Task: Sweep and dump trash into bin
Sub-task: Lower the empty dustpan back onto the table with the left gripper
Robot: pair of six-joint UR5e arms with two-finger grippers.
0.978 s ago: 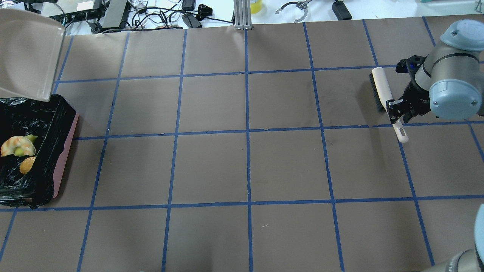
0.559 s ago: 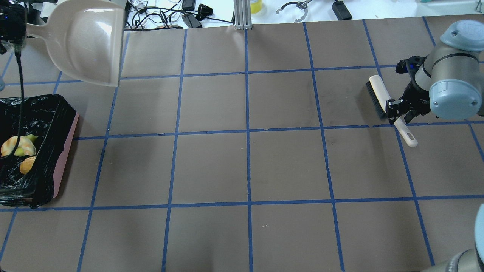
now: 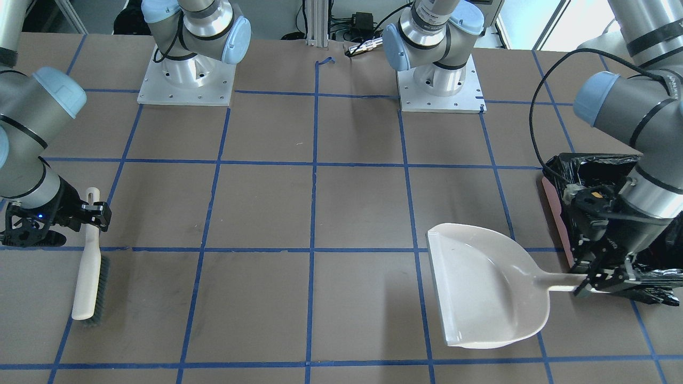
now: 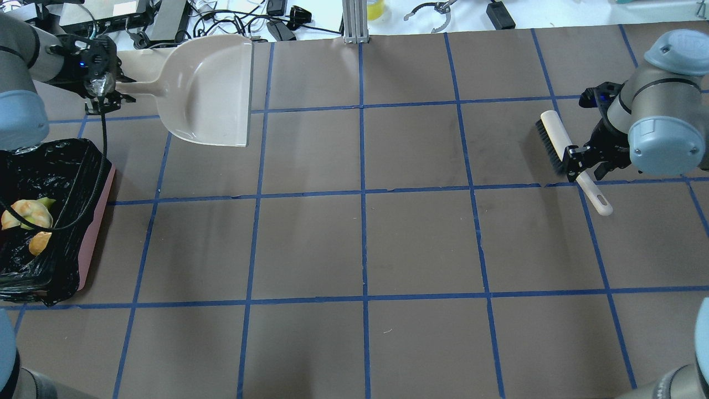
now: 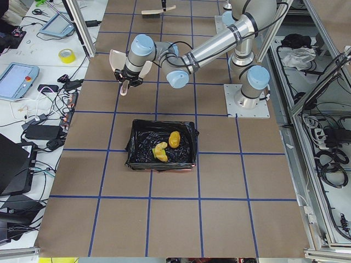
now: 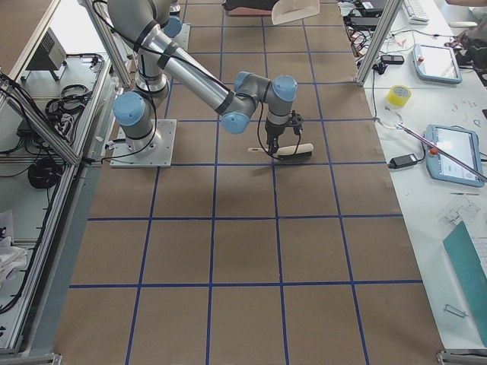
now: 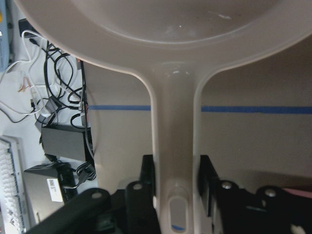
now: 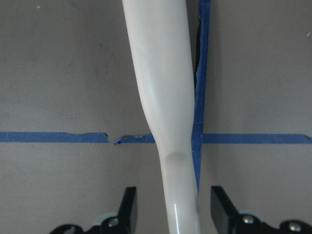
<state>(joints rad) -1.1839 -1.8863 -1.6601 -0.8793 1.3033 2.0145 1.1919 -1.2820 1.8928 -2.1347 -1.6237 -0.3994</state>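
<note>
Dustpan [image 4: 213, 94] farther right; trash [image 4: 25, 212] cable-crossed.

brown table [image 4: 421, 244] marked off in squares by blue tape [image 4: 364, 193]. along one long edge runs a white bench with tangled black cables [image 4: 221, 22] and an aluminium post [image 4: 353, 22]. a yellow tape roll [image 5: 67, 55] lies near a tablet-like screen [image 5: 17, 80].

I can pass freely over the whole middle of the table [image 4: 365, 244]. At its left edge the bin [image 4: 94, 233] stands in the way, with a black cable [image 4: 103, 133] drooping across its mouth. The dustpan [image 4: 210, 94] blocks the far left corner, and the brush [image 4: 559, 141] lies near the right edge.
</note>
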